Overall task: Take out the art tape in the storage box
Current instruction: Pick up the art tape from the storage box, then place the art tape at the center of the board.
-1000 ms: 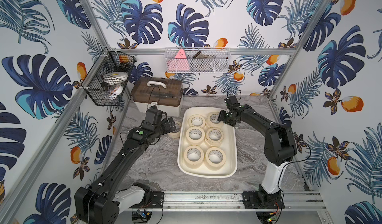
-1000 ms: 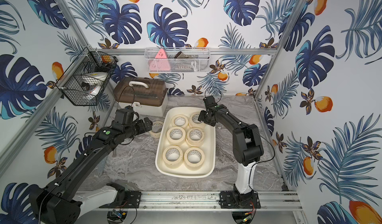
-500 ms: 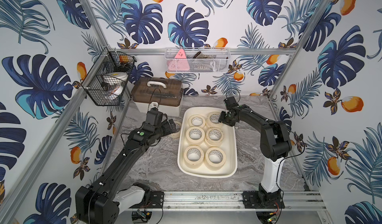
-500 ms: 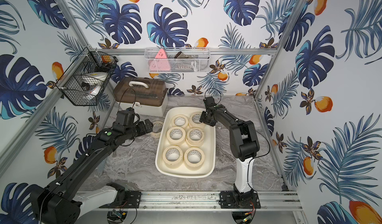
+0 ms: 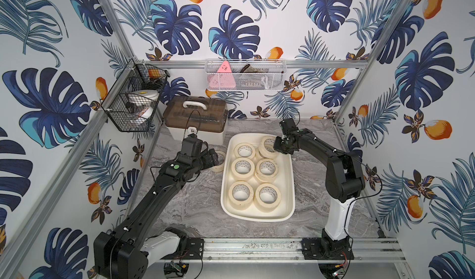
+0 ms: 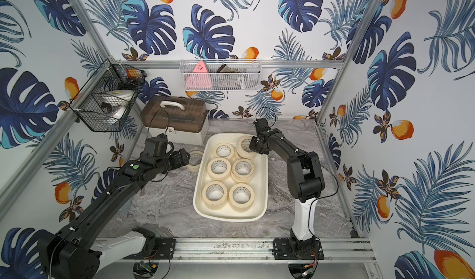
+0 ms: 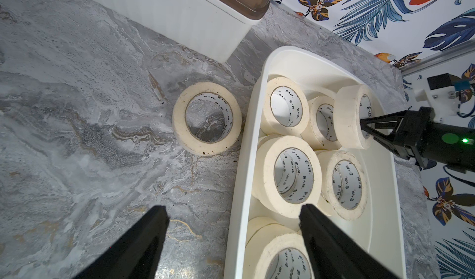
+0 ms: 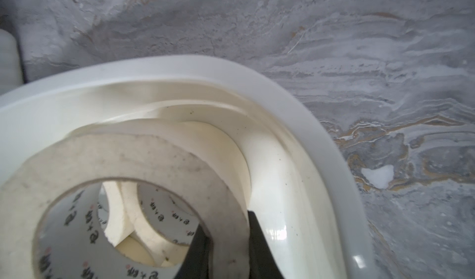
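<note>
My right jaws clamp a tilted tape roll [image 7: 348,115] in the storage box's [image 7: 241,187] far right corner; my left jaws stand wide, empty.

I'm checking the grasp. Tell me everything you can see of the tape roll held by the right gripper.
The gripped roll is a cream-beige masking-tape ring. It has a white inner core with small dark print, and its flat face is slightly smudged. It is tilted up on edge at the far end of the storage box, on the right arm's side. The right gripper pinches its wall, one finger inside the core and one outside.
</note>
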Controlling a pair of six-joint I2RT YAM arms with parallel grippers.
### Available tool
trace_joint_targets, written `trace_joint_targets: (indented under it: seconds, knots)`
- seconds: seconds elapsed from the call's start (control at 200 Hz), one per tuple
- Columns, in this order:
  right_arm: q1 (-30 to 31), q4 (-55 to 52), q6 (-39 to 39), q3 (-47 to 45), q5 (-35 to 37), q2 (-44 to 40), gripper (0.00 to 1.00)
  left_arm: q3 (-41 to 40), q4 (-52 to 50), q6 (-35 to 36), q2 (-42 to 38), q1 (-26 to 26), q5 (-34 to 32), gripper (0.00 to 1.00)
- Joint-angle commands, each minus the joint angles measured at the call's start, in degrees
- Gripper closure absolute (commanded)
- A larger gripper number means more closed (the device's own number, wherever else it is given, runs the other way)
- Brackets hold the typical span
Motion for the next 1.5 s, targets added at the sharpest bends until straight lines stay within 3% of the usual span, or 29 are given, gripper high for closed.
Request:
trace_joint_targets:
  seconds: [0.0, 0.34, 0.645, 0.956, 1.376, 1.496]
  knots:
    - [0.1, -0.7, -1.8, 0.3, -1.5, -2.7, 1.0, 0.8, 1.0, 2.1, -0.7, 0.0, 0.2, 0.11]
    - [5.9, -5.8, -3.1, 2.8, 1.8, -8.5, 1.0, 3.8, -1.3, 3.1, -0.4, -2.3, -1.0, 0.11]
    - [18.4, -9.0, -2.5, 7.9, 6.3, -9.3, 1.0, 11.4, -6.7, 6.1, 1.9, -9.1, -7.2, 0.16]
    - [29.1, -11.1, -1.1, 14.5, 9.0, -5.9, 1.0, 15.9, -11.3, 8.6, 4.6, -11.4, -10.9, 0.19]
    - [35.0, -13.0, -0.7, 18.2, 12.2, -3.7, 1.0, 15.2, -12.8, 9.9, 7.2, -11.6, -12.5, 0.34]
    - [35.5, -12.8, -0.6, 17.9, 12.5, -4.1, 1.0, 14.8, -12.5, 9.9, 7.8, -11.6, -11.8, 0.45]
